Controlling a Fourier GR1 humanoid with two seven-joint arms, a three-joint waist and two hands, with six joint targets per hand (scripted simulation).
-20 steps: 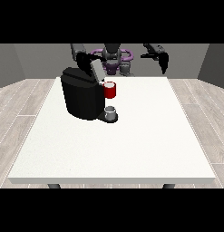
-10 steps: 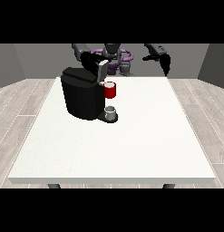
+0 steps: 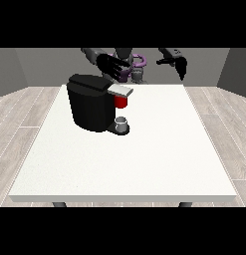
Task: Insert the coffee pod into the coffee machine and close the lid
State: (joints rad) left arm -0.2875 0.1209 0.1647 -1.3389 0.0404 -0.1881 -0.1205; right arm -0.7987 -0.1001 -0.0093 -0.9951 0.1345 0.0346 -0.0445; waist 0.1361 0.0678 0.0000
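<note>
A black coffee machine stands at the table's far left. Its grey lid lies nearly flat over the red pod holder. The pod itself does not show. A small grey cup sits on the machine's base. The hand at the view's left hovers above and just behind the lid, fingers spread, apart from it. The hand at the view's right hangs raised over the table's far right edge, fingers relaxed and pointing down, holding nothing.
The white table stretches wide in front of and to the right of the machine. The robot's torso stands behind the far edge.
The lid has gone down from raised to nearly flat over the pod holder. The hand at the view's left has lifted up and back off it. The other hand barely moved.
</note>
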